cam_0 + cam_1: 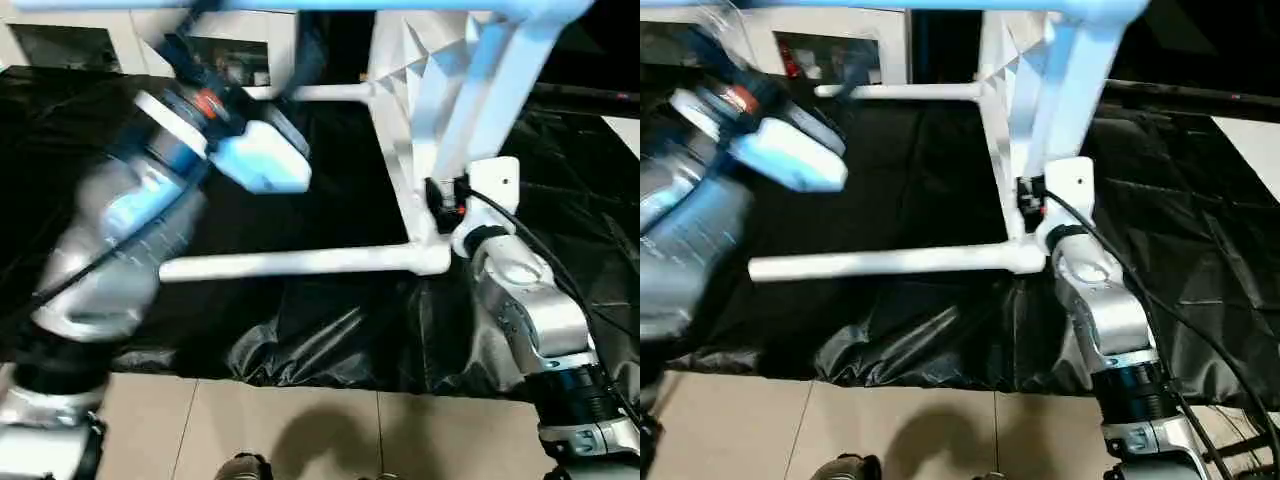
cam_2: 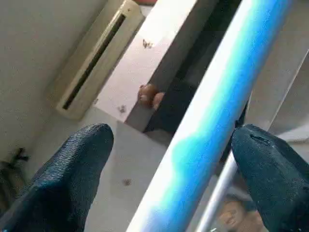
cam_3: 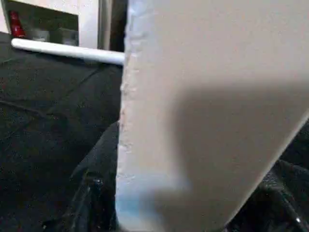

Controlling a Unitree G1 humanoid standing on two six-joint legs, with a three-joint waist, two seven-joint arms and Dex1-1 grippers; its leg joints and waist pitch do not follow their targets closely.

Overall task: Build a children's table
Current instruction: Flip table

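Two silver forearms reached out over the pale tiled floor [image 1: 300, 420] at the near edge, and past it lay a crumpled black sheet [image 1: 320, 340] spread over the work area. On that sheet the children's table [image 1: 420, 150] stood tipped on its side, its ribbed white underside facing the robot's left. One long leg [image 1: 300, 263] ran level just above the sheet toward the robot's left, and a second leg [image 1: 900, 92] ran the same way farther back. Another leg [image 1: 500, 90] ran nearly level toward the robot's left across the top of the scene.

The right gripper [image 1: 445, 205] sat against the lower corner of the tabletop, close beside the socket where the near leg joined; whether its fingers were closed on the rim I could not tell. From its wrist, the broad white plastic of the table filled most of the sight.

The left gripper [image 2: 169, 169] was raised high on the robot's left, its black fingertips [image 2: 82, 159] spread wide with a white leg [image 2: 212, 125] passing between them, not pinched.

Farthest back stood a white cabinet [image 1: 840, 50] with dark openings. No brand, label or writing could be read anywhere.
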